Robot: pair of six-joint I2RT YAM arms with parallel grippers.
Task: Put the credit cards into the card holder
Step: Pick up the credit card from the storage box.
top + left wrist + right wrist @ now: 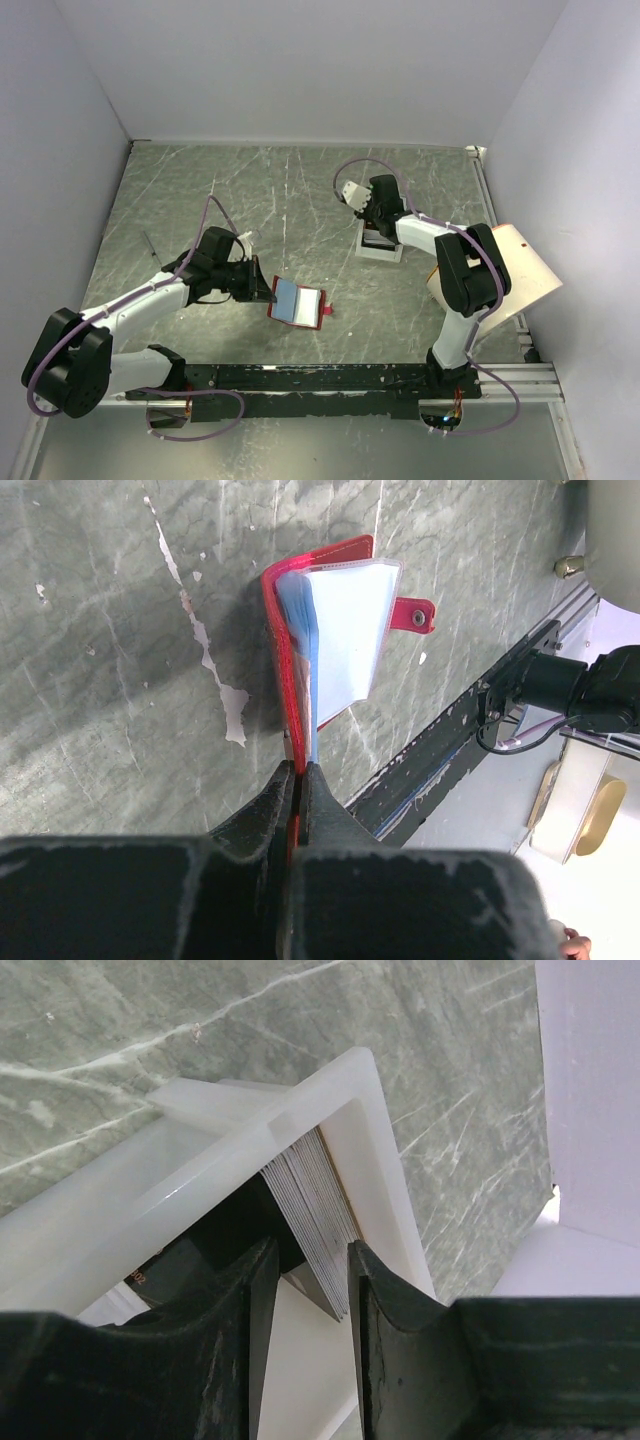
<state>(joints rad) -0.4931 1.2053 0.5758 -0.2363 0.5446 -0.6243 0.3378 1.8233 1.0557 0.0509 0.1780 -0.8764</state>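
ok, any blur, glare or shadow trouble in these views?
Top external: even light, sharp, no hard shadows. Left wrist: wallet crisp, dark shadow beside it; fingers soft. Right wrist: cards sharp, white box bright with little detail.

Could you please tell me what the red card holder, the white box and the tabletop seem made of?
Card holder: probably red faux leather, glossy, with clear plastic sleeves that catch light. White box: translucent, matte plastic, judging by its glowing edges. Tabletop: marble-look, grey-green with white veins; possibly printed.
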